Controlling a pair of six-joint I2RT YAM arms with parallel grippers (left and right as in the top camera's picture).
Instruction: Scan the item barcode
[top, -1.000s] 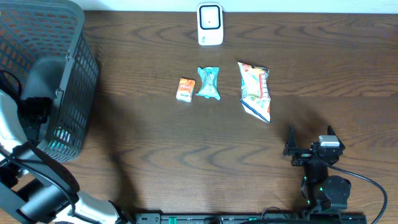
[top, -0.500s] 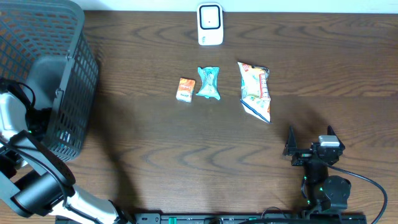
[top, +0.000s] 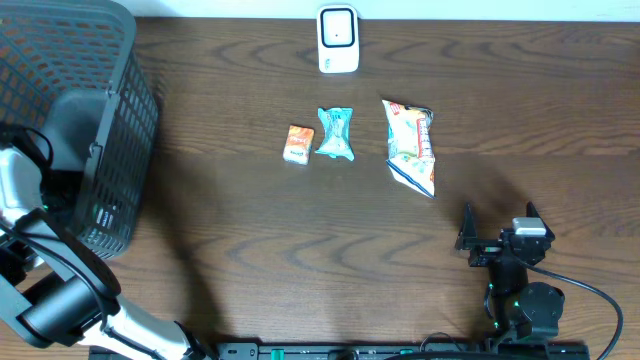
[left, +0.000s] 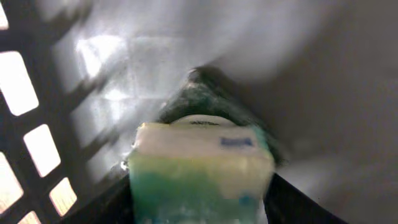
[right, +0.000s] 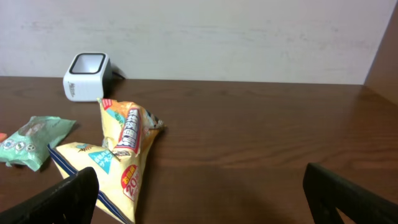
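Observation:
In the left wrist view a green and white box (left: 200, 168) fills the lower middle, inside the dark mesh basket (left: 37, 162). My left gripper (left: 200, 208) has a black finger pressed against each side of the box, shut on it. From overhead that gripper is hidden inside the basket (top: 120, 110), and only the left arm (top: 20, 200) shows. The white scanner (top: 338, 38) stands at the table's far edge, also seen in the right wrist view (right: 87, 76). My right gripper (top: 498, 225) rests open near the front right, holding nothing.
A small orange box (top: 298, 144), a teal packet (top: 336, 133) and a yellow snack bag (top: 410, 145) lie in a row mid-table. The snack bag (right: 121, 152) is just ahead and left of the right gripper (right: 202, 199). A wall backs the table.
My left arm has shifted a little at the near side of the basket. The right arm and the items on the table have not moved.

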